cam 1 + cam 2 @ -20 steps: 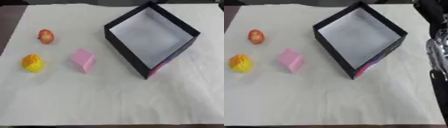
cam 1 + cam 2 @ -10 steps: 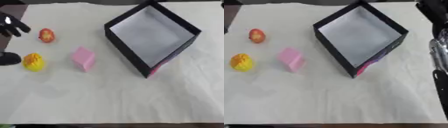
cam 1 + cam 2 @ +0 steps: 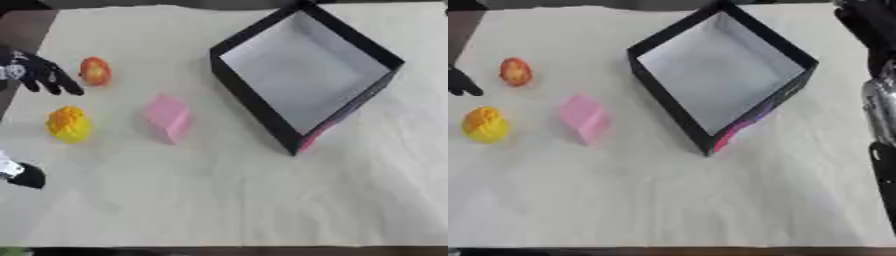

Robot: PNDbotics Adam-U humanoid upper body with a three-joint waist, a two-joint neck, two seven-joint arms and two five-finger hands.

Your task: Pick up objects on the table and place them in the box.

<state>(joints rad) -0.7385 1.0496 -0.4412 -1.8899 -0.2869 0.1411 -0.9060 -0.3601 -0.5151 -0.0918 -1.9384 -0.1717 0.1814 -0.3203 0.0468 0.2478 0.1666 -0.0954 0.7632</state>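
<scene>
**Inspector:** Your left hand (image 3: 35, 75) is at the tabletop's (image 3: 227, 200) left edge, fingers spread and holding nothing, just beside the red-orange ball (image 3: 94, 71). A thumb tip shows lower down that edge. Of your right hand I cannot tell; only arm parts show at the right edge.

**Operator:** And the rest?

**Inspector:** The yellow ball (image 3: 68, 124) and pink block (image 3: 168, 117) lie near each other, left of the box (image 3: 254, 102), which stands open and empty. Nothing is placed yet.

**Operator:** Handling?

**Inspector:** In my judgement the balls are light and may roll; close your fingers round the middle. The block looks soft; take its opposite flat faces.
</scene>
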